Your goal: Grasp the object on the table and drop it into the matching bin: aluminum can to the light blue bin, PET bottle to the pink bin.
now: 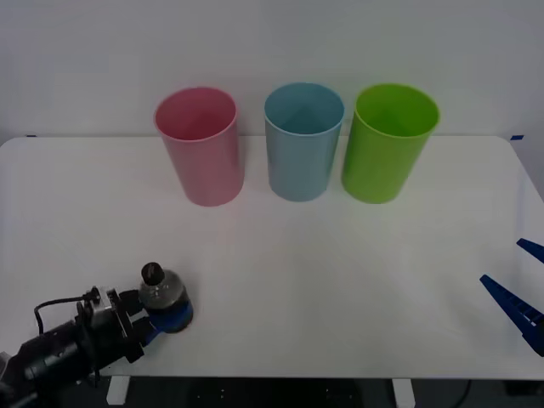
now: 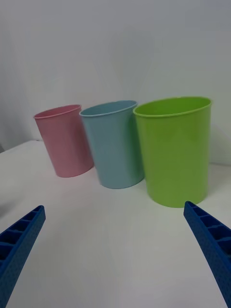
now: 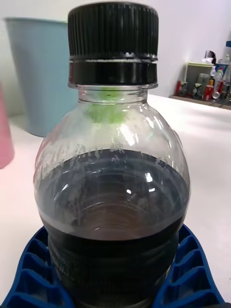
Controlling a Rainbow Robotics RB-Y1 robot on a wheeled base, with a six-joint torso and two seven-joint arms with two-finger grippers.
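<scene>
Blue ribbed fingers of the left gripper (image 1: pixel 170 313) pinch the upright PET bottle (image 1: pixel 159 289) at the worktop's (image 1: pixel 340 280) near left, well short of the pink bin (image 1: pixel 200 146) and light blue bin (image 1: pixel 303 140), while the right gripper (image 1: pixel 520 285) waits spread at the right edge.

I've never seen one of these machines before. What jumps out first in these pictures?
Three tall bins stand in a row at the table's far side: the pink bin, the light blue bin and a lime green bin. At the near left corner, the left pincer grips a small PET bottle with a black cap and dark liquid. The right pincer waits open at the right edge.
</scene>
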